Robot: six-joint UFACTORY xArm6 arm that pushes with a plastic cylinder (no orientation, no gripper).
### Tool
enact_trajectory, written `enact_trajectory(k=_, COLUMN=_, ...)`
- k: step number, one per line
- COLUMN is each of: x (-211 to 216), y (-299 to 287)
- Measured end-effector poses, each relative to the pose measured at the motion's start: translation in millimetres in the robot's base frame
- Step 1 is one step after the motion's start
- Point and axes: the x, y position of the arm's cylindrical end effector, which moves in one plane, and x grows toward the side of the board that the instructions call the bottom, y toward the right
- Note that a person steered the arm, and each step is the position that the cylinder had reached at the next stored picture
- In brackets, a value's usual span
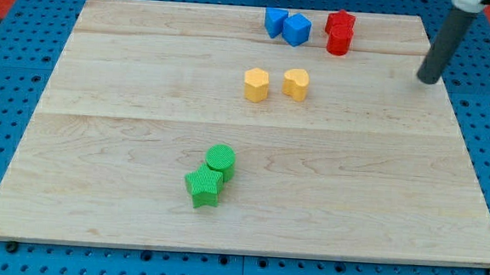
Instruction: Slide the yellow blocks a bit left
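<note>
The tool, a dark rod with no jaws, rests my tip (pixel 428 80) at the pale wooden worktop's (pixel 125 147) upper right, touching nothing, well right of the yellow hexagonal block (pixel 256 84) and yellow heart-shaped block (pixel 296 83) above centre.

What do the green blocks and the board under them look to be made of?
Green cylinder and green star block: probably matte plastic, perhaps 3D printed, going by the fine ridged lines on their tops. Board: light unpainted wood, with visible grain and plank seams. My tip is far off at the view's right.
</note>
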Motion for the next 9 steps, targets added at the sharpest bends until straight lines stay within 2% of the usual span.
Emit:
enact_trajectory(k=3, x=39, y=-127)
enact_trajectory(k=4, x=40, y=-191)
enact_trajectory(k=5, x=40, y=-224)
enact_trajectory(k=9, x=40, y=-207)
